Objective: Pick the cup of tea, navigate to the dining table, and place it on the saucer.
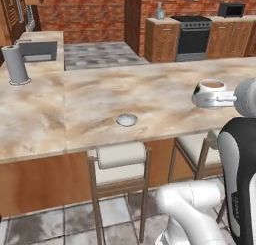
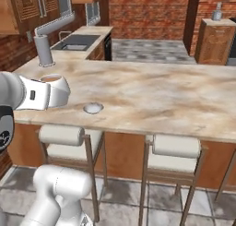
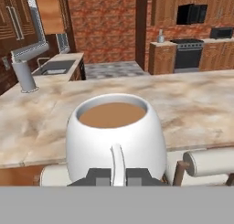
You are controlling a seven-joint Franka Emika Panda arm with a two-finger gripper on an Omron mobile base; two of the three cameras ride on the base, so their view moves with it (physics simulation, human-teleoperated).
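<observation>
gripper (image 3: 118, 175) clamped on cup of tea (image 3: 114, 134) handle | saucer (image 1: 126, 120) apart on dining table (image 1: 150, 89)

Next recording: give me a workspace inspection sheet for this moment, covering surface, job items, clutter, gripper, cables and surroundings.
Surface: dining table, long marbled stone top, bare around the saucer.
Job's things: cup of tea upright, brown tea inside, held off the table by its handle; saucer sits alone near the table's front edge, nothing on it.
Clutter: grey paper towel holder at the table's far left end.
Gripper: gripper shut on the cup's handle, to the right of the saucer in the left base view.
Cables: nothing seen.
Surroundings: stools tucked under the table; sink, stove, wooden cabinets and a brick wall behind.
</observation>
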